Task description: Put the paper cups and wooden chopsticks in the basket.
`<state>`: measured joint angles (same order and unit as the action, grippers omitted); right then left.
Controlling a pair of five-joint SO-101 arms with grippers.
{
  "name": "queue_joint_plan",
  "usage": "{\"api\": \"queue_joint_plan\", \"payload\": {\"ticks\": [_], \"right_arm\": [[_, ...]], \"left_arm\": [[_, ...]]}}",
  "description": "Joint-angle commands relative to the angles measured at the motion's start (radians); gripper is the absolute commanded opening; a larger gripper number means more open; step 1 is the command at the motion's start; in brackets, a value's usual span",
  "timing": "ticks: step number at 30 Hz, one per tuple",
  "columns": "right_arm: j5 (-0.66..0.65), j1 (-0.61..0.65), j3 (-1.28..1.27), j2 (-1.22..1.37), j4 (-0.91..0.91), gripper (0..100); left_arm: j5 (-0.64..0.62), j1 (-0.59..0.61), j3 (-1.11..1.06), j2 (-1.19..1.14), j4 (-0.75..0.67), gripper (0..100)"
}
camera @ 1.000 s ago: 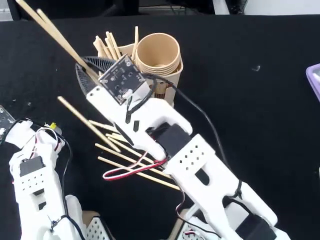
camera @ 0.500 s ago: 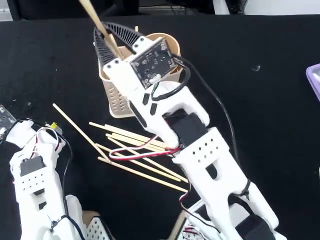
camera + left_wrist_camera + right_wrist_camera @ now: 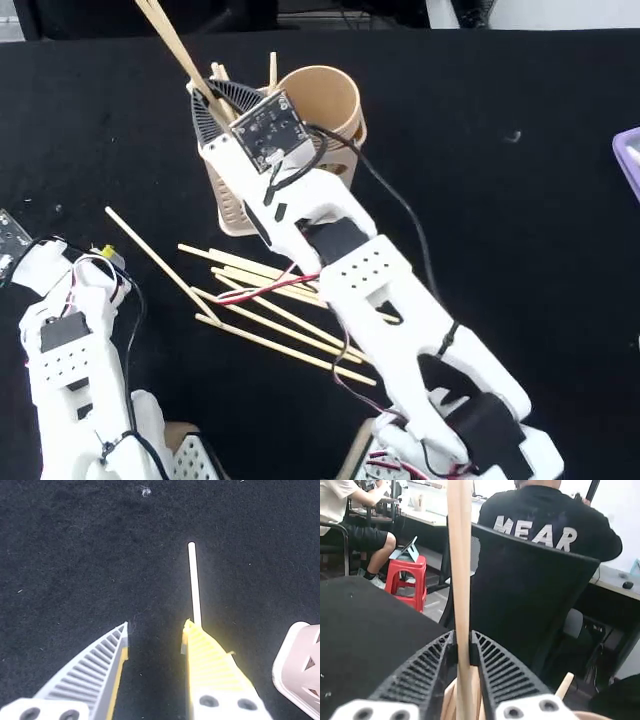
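1. Roughly halfway, I'd say. The cups [image 3: 318,95] sit stacked inside the basket [image 3: 232,205], so that part looks done.
2. A few stood sticks [image 3: 272,70] are in the basket too, with their tips poking up beside the cups.
3. Left to do: loose sticks [image 3: 262,318] lie criss-crossed on the table [image 3: 520,250], near the basket and partly under the R arm. One lies a bit apart, angled off toward the L arm.
4. The R gripper [image 3: 212,98] is over the basket's rim, on the side away from the cups. It's clamped on the held sticks [image 3: 165,35], prob. a pair, but can't be sure.
5. In the R wrist view the jaws are pinched almost closed, w/ only the wood's width between them. The grip is low on the wood, and most of the length rises past the fingers, tilted away from the basket.
6. The held sticks' lower ends are hidden from above. Other stick tips show just below the jaws in the wrist view, so they're likely aimed into the basket but not yet let go.
7. The L gripper [image 3: 156,625] is partly open, holds nothing and is low over the table. One stick end [image 3: 193,580] runs out from behind its yellow finger; can't tell if they touch.
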<state>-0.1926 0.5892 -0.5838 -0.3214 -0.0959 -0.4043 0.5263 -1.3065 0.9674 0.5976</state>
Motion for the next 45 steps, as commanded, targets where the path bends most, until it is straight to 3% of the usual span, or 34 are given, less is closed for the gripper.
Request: {"api": "queue_joint_plan", "payload": {"ticks": [1,4,13,17,21,25,28,31,36,41,45], "right_arm": [[0.006,-0.012,0.012,-0.007,-0.023,7.9],[0.006,-0.012,0.03,-0.007,0.057,14.5],[0.006,-0.008,0.124,-0.162,0.241,11.0],[0.0,0.003,0.133,-0.389,0.52,11.0],[-0.002,-0.008,0.076,-0.634,0.942,11.0],[-0.005,-0.112,-0.071,-0.858,1.227,11.3],[-0.061,-0.284,-0.265,-0.998,1.212,11.3],[-0.081,-0.411,-0.478,-1.09,1.157,11.3],[0.005,-0.485,-0.751,-1.159,1.017,11.3],[0.035,-0.562,-0.846,-1.184,0.994,11.3],[0.034,-0.563,-0.892,-1.205,0.951,11.3]], "left_arm": [[-0.006,-0.012,0.015,0.018,-0.02,18],[-0.006,-0.012,0.015,0.018,-0.02,18],[-0.006,-0.012,0.013,0.018,-0.02,18],[-0.006,-0.012,0.013,0.018,-0.02,18],[-0.006,-0.013,0.013,0.018,-0.012,18],[0.044,-0.022,0.022,0.014,-0.009,18],[0.092,-0.074,0.039,0.017,0.014,18],[0.132,-0.124,0.157,0.008,0.158,18],[0.226,-0.17,0.334,0.006,0.347,18],[0.376,-0.171,0.309,0.002,0.358,19],[0.359,-0.177,0.308,-0.089,0.351,26]]}}
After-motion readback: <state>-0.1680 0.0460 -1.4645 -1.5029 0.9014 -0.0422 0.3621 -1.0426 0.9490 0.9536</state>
